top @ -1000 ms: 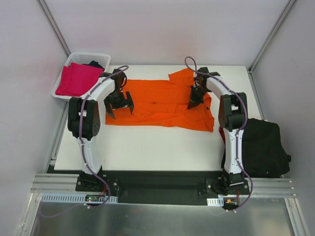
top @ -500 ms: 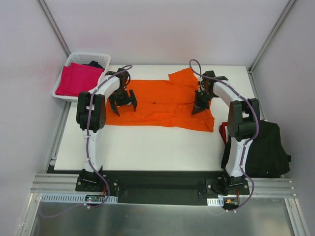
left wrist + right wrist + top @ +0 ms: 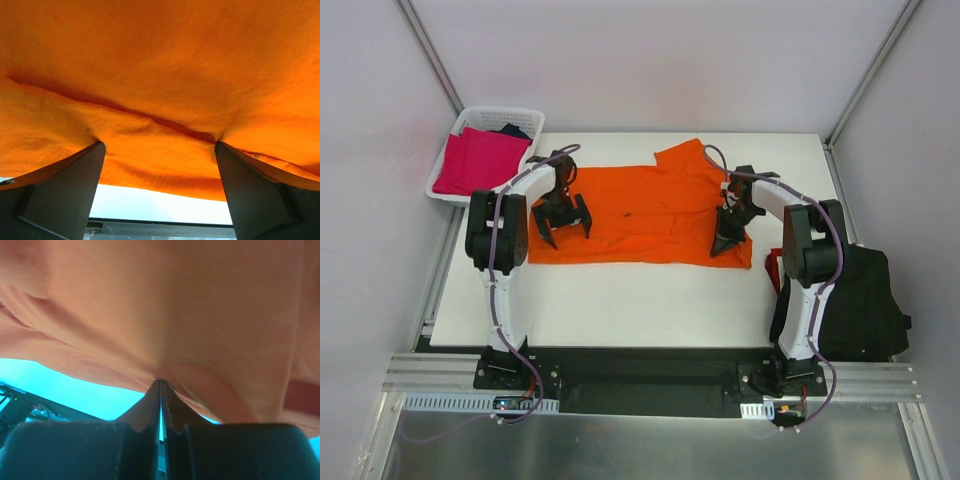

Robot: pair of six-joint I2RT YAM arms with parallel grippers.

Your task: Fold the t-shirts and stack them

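Top external view: orange t-shirt (image 3: 640,205) lies spread flat across the far half of the table (image 3: 620,300), one sleeve sticking out at its far edge. L gripper (image 3: 566,233) sits on the shirt's left end, jaws wide apart, both tips down on the cloth. Left wrist cam: fingers (image 3: 60,195) press into the fabric w/ a raised orange ridge betw. them, nothing clamped. R gripper (image 3: 725,243) is at the shirt's right near corner, jaws together. Right wrist cam shows its fingertips (image 3: 150,405) pinched on a pucker of orange cloth. Magenta t-shirt (image 3: 475,160) + a bit of black cloth (image 3: 510,130) sit in the basket (image 3: 485,112), far left. Black t-shirt (image 3: 855,300) w/ red trim hangs off the table's right edge.
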